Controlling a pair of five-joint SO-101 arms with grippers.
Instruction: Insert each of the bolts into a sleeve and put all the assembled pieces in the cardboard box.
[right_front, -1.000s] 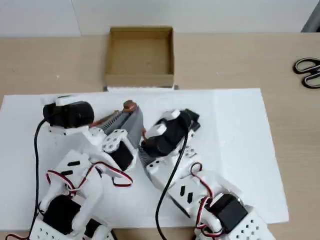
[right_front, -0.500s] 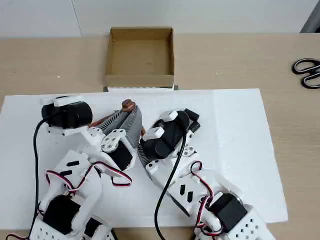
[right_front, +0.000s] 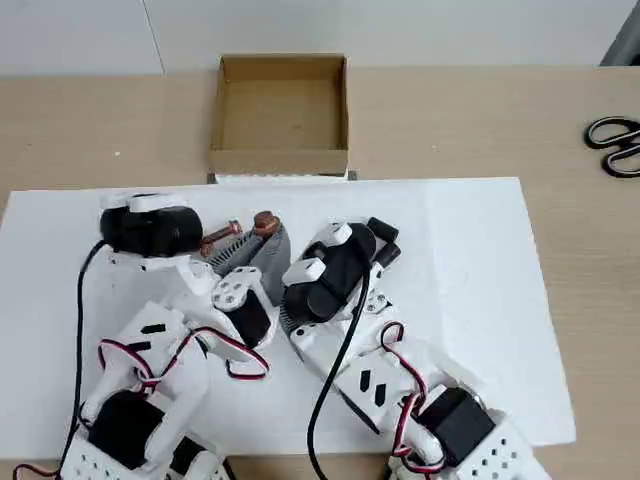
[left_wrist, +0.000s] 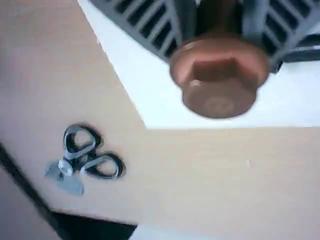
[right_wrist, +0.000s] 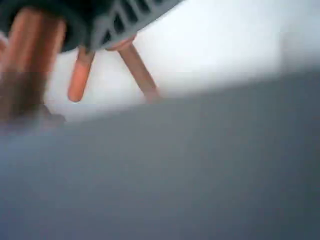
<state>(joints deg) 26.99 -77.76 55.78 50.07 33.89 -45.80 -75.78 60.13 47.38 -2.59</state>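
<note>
My left gripper (right_front: 258, 240) hovers over the white sheet, shut on a copper bolt (right_front: 265, 221) whose hex head points up and away. In the left wrist view the bolt (left_wrist: 218, 75) sits between the grey ribbed fingers (left_wrist: 145, 22). A second copper piece (right_front: 220, 236) sticks out beside the gripper toward the black motor. The right arm (right_front: 335, 268) stands close on the right, its gripper end hidden under it. In the right wrist view a blurred copper piece (right_wrist: 27, 55) and two thin copper rods (right_wrist: 137, 72) lie near a dark ribbed finger (right_wrist: 125, 17). The cardboard box (right_front: 281, 158) stands open behind the sheet.
The white sheet (right_front: 470, 280) covers the table's front, with free room on its right half. Scissors (right_front: 615, 143) lie at the far right edge of the wooden table, also seen as scissors (left_wrist: 84, 162) in the left wrist view.
The left arm's wrist has swung a little right and toward the right arm. The bolt head shifted slightly right, and a second copper piece now shows beside the gripper.
</note>
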